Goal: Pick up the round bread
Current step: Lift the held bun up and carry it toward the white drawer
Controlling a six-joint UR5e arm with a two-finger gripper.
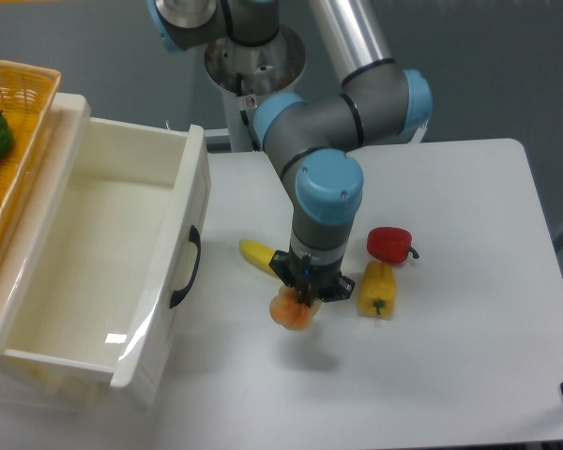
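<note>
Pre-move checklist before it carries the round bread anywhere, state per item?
1. Pincer shut on the round bread: ok.
2. Bread off the table, shadow apart below it: ok.
3. Grip centred on the bread: cannot tell, the fingers are mostly hidden.
4. Banana clear of the bread: ok.
5. Yellow pepper and red pepper untouched, to the side: ok.
6. White drawer open: ok.

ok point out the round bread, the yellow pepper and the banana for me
round bread (pixel 292 310), fixed camera view, on its lumpy orange side below the gripper
yellow pepper (pixel 377 290), fixed camera view, middle of its body
banana (pixel 257 254), fixed camera view, on the visible left end
</note>
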